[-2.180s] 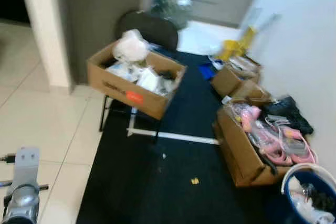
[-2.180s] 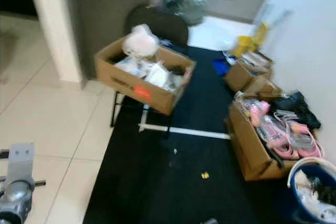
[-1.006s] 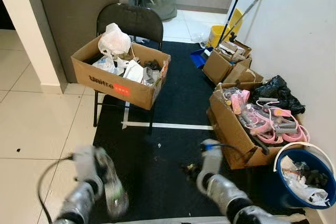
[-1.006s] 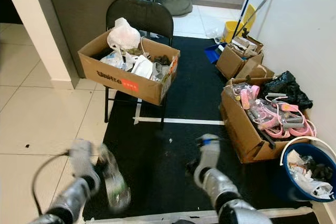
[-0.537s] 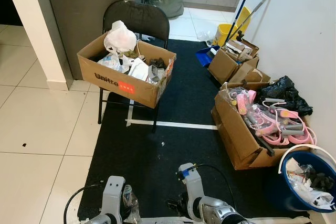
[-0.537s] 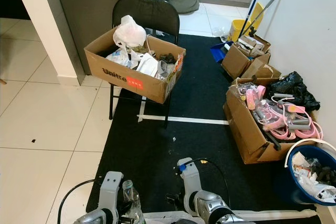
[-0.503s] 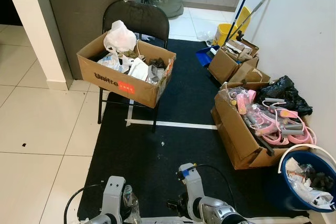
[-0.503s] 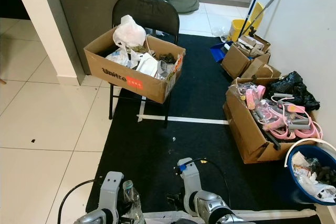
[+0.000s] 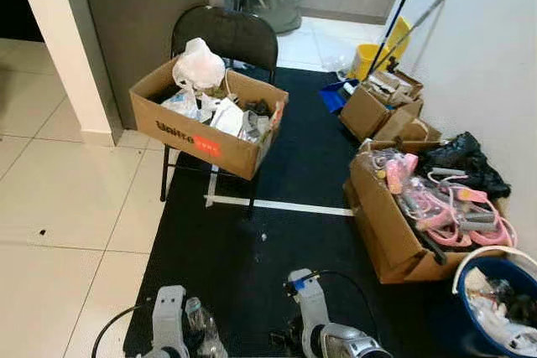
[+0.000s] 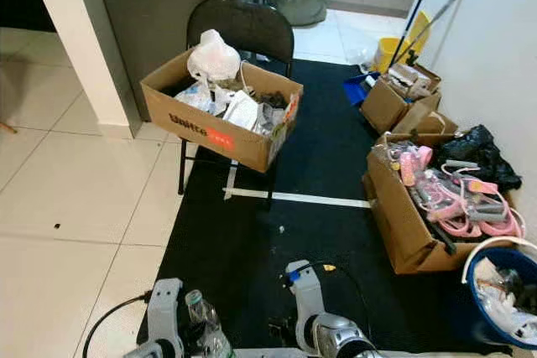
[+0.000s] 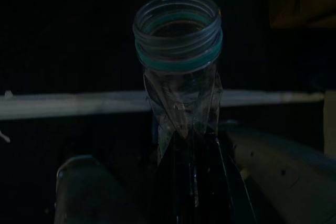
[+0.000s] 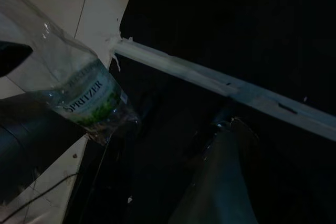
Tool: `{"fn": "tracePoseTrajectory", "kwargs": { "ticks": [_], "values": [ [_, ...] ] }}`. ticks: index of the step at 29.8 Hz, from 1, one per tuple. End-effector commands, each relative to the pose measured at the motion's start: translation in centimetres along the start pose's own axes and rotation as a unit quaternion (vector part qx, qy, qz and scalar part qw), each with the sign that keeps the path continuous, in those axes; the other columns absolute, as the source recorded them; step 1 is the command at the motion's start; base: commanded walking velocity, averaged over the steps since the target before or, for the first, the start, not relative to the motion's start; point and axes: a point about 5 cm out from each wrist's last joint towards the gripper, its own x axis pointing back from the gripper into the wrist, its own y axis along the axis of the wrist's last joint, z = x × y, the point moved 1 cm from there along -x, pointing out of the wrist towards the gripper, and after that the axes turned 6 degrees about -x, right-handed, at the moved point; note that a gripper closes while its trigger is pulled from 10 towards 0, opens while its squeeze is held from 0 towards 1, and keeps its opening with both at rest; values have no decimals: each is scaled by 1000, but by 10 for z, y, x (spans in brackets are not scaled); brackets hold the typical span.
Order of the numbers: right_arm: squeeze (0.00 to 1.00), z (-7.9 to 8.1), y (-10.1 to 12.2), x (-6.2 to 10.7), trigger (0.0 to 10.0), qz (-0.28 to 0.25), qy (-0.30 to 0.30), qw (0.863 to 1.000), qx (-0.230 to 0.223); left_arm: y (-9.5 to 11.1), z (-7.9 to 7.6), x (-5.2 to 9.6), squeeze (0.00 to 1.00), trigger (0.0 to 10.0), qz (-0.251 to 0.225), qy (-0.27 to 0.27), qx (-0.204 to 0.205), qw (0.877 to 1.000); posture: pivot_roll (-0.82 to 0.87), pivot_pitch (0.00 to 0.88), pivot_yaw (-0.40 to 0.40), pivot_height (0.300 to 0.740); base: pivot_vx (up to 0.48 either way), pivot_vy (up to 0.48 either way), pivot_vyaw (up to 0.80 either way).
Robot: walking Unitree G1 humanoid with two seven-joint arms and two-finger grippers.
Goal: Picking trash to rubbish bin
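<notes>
A clear, capless plastic bottle (image 9: 201, 327) with a green-and-white label (image 12: 86, 98) is upright at the bottom edge of the eye views, over the black mat. My left gripper (image 11: 185, 148) is shut on its crumpled body below the open neck (image 11: 177, 30). The left wrist (image 9: 168, 316) sits just left of the bottle. My right arm (image 9: 323, 337) is low beside it, and its gripper (image 9: 284, 343) is dark against the mat. The blue rubbish bin (image 9: 470, 270), with paper and dark scraps inside, stands at the far right by the wall.
A cardboard box (image 9: 197, 136) of trash rests on a black folding chair (image 9: 226, 35). A box of pink items (image 9: 382, 224) stands right of the mat, with black bags (image 9: 461, 161), smaller boxes (image 9: 369, 111) and a yellow mop bucket (image 9: 373, 52) behind. White tape (image 9: 277, 205) crosses the mat.
Both arms have stayed at the bottom edge over the last second, the left one still holding the bottle. The camera has shifted slightly.
</notes>
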Motion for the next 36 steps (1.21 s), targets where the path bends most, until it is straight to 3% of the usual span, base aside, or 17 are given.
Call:
{"fn": "tracePoseTrajectory", "kwargs": {
  "ticks": [1, 5, 6, 10, 11, 12, 14, 18, 19, 20, 22, 23, 26, 29, 34, 35, 36],
  "values": [
    [0, -3, 0, 1, 10000, 1, -10, 1000, -3, 6, 2, 0, 0, 10000, -18, 5, 10, 1000, 218, 22, -109, 740, 469, 0, 0],
    [0, -4, -2, 1, 10000, 7, -10, 1000, 3, 23, 9, -1, 0, 10000, -56, 16, 24, 998, 218, 22, -109, 740, 472, 0, -536],
    [0, -4, -3, 2, 10000, 11, -8, 1000, 3, 43, 14, -1, 0, 10000, -97, 16, 20, 995, 221, 20, -112, 740, 469, 0, -788],
    [0, -4, -4, 2, 10000, 15, -6, 1000, 3, 79, 20, 1, 0, 10000, -167, 10, 5, 986, 221, 20, -112, 740, 469, 0, -788],
    [0, -4, -4, 2, 10000, 15, -5, 1000, 2, 97, 22, 3, 0, 10000, -199, 7, -5, 980, 231, 22, -111, 740, 469, 0, -800],
    [0, -4, -4, 2, 10000, 15, -4, 1000, 2, 128, 25, 9, 0, 10000, -256, 4, -27, 966, 231, 22, -111, 740, 469, 0, -800],
    [0, -3, -4, 2, 10000, 15, -4, 1000, 2, 142, 26, 13, 0, 10000, -280, 2, -37, 959, 231, 22, -111, 740, 469, 0, -800],
    [0, -3, -3, 2, 10000, 6, -1, 1000, -6, 213, 22, 41, 0, 10000, -402, -10, -110, 909, 237, 20, -113, 740, 471, 0, -200],
    [0, -3, -3, 1, 10000, 6, -2, 1000, -7, 235, 16, 54, 0, 10000, -437, -13, -145, 888, 240, 19, -112, 740, 469, 0, 0],
    [0, -3, -3, 1, 10000, 6, -2, 1000, -7, 235, 16, 54, 0, 10000, -437, -13, -145, 888, 240, 19, -112, 740, 469, 0, 0],
    [0, -3, -2, 2, 10000, 6, -2, 1000, -8, 252, 10, 65, 0, 10000, -464, -15, -171, 869, 240, 19, -112, 740, 471, 0, 0],
    [0, -3, -2, 2, 10000, 6, -2, 1000, -8, 252, 10, 65, 0, 10000, -464, -15, -171, 869, 240, 19, -112, 740, 469, 0, 0],
    [0, -3, -2, 2, 10000, 4, -2, 1000, -12, 266, 0, 76, 0, 10000, -490, -20, -199, 848, 237, 21, -109, 740, 470, 0, 0],
    [0, -4, -2, 2, 10000, 2, -3, 1000, -16, 266, 2, 74, 0, 10000, -491, -20, -180, 852, 237, 21, -109, 740, 469, 0, 0],
    [0, -6, -1, 3, 10000, 0, -8, 1000, -19, 252, 13, 61, 0, 10000, -446, -5, -124, 886, 219, 26, -106, 740, 196, 0, 0],
    [0, -6, -1, 3, 10000, 0, -9, 1000, -21, 249, 15, 59, 345, 10000, -437, 1, -112, 893, 219, 26, -106, 740, 0, 0, 0],
    [0, -6, -1, 3, 10000, 0, -9, 1000, -21, 249, 15, 59, 345, 10000, -437, 1, -112, 893, 219, 26, -106, 740, 0, 0, 0]
  ]
}}
